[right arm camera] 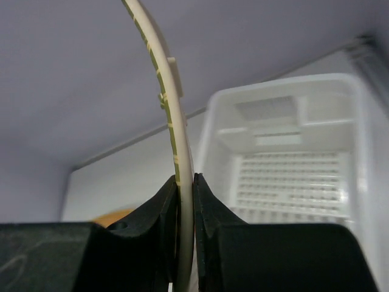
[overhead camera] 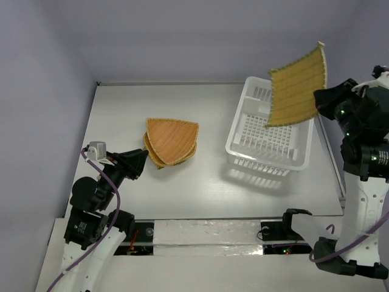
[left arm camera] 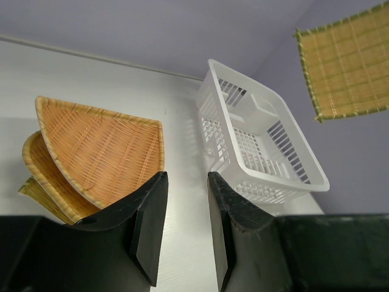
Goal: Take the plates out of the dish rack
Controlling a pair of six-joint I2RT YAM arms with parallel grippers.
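My right gripper (overhead camera: 321, 100) is shut on the edge of the large square tan plate (overhead camera: 297, 85) and holds it in the air above the white dish rack (overhead camera: 270, 159). In the right wrist view the plate's rim (right arm camera: 172, 131) runs edge-on between my fingers (right arm camera: 186, 182), with the rack (right arm camera: 285, 176) below. A stack of rounded tan plates (overhead camera: 171, 141) lies on the table left of the rack. My left gripper (overhead camera: 141, 162) is open and empty, just left of that stack. The left wrist view shows the stack (left arm camera: 97, 152), the rack (left arm camera: 255, 146) and the held plate (left arm camera: 346, 64).
The rack shows no plates inside it. Purple walls close in the table (overhead camera: 213, 188) at the back and sides. The table's front edge carries a silver taped strip (overhead camera: 206, 234) between the arm bases.
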